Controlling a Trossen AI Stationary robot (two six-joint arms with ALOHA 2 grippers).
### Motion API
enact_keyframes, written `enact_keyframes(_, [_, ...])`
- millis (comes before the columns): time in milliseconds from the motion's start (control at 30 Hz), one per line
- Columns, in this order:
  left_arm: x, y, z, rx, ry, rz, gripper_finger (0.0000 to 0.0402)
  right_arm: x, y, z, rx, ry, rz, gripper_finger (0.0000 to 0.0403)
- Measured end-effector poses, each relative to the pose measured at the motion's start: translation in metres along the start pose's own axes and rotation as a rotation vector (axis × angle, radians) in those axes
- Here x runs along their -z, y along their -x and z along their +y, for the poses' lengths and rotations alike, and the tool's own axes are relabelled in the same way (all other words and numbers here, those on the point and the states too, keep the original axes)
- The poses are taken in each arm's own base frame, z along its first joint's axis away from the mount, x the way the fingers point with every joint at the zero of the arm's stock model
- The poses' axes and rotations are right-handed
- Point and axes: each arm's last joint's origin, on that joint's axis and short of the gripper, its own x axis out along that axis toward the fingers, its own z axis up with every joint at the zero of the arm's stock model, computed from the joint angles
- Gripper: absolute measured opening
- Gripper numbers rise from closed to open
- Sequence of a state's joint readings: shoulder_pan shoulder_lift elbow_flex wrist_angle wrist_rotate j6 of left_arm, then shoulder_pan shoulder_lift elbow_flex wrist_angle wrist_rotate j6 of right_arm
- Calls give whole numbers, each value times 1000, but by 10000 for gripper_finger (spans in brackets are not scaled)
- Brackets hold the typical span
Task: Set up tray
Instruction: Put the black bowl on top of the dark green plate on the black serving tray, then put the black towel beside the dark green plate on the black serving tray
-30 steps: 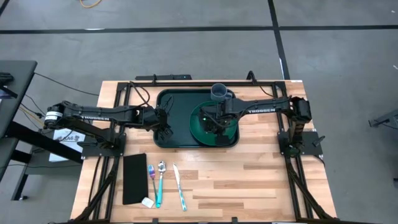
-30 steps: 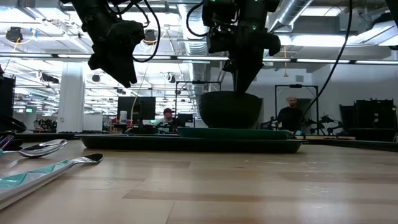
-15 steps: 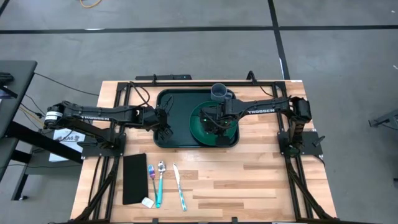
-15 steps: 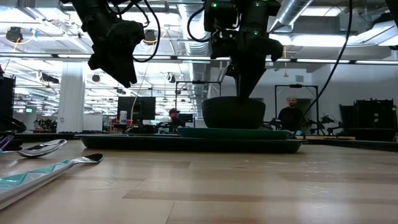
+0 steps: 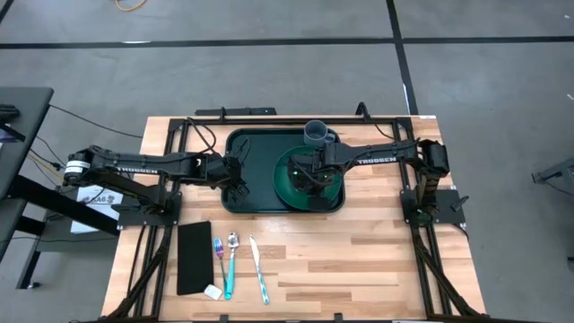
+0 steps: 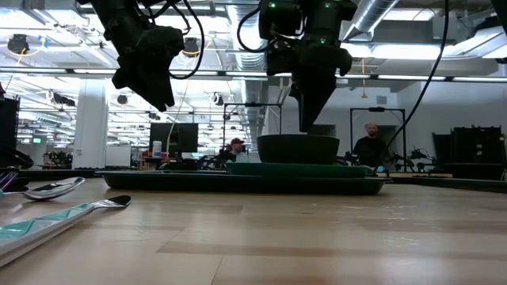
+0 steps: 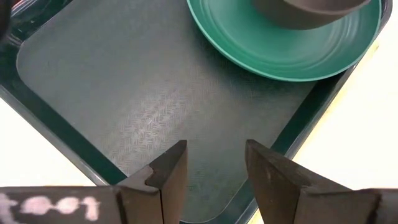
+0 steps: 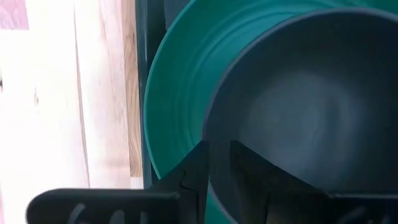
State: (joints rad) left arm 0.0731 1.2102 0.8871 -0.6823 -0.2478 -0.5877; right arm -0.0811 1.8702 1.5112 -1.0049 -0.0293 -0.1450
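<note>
1. The tray (image 5: 260, 175) is lying flat at the far middle of the wooden table (image 5: 359, 260), its long side running left to right.
2. A round green plate (image 5: 309, 179) is sitting in the tray's right half, and a dark bowl (image 6: 297, 148) is resting on that plate.
3. A grey cup (image 5: 316, 133) is standing at the tray's far right corner.
4. The right gripper (image 8: 219, 163) is hanging over the bowl, its fingers straddling the bowl's rim with a narrow gap; whether they are gripping the rim I cannot tell.
5. The left gripper (image 7: 214, 165) is hovering above the bare left half of the tray, its fingers standing apart and holding nothing.
6. Near the table's front left, well apart from the tray, a flat black rectangle (image 5: 194, 257), a fork (image 5: 219, 254), a spoon (image 5: 231, 260) and a knife (image 5: 258, 269) are lying side by side.
</note>
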Motion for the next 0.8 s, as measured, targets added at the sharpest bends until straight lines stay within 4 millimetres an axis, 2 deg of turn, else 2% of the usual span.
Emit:
enact_keyframes(200, [0, 0, 0, -13, 1, -9, 148, -4, 7, 0, -17, -7, -62, 59])
enact_keyframes(267, [0, 0, 0, -16, 1, -12, 148, -10, 16, 2, -77, -19, -146, 59])
enact_keyframes(333, [-1, 0, 0, -13, 2, -16, 148, -9, 28, 3, -186, -22, -203, 59])
enact_keyframes(400, [-1, 0, 0, -9, 4, -23, 148, -10, 47, 7, -290, 14, -322, 59])
enact_keyframes(533, [-3, 0, -2, 6, 21, -42, 148, 4, 84, 13, -345, 65, -513, 59])
enact_keyframes(700, [-4, 0, -3, 24, 52, -47, 148, 41, 121, 15, -332, 24, -747, 59])
enact_keyframes(800, [-4, 0, -3, 32, 70, -44, 148, 67, 132, 20, -340, -4, -888, 59])
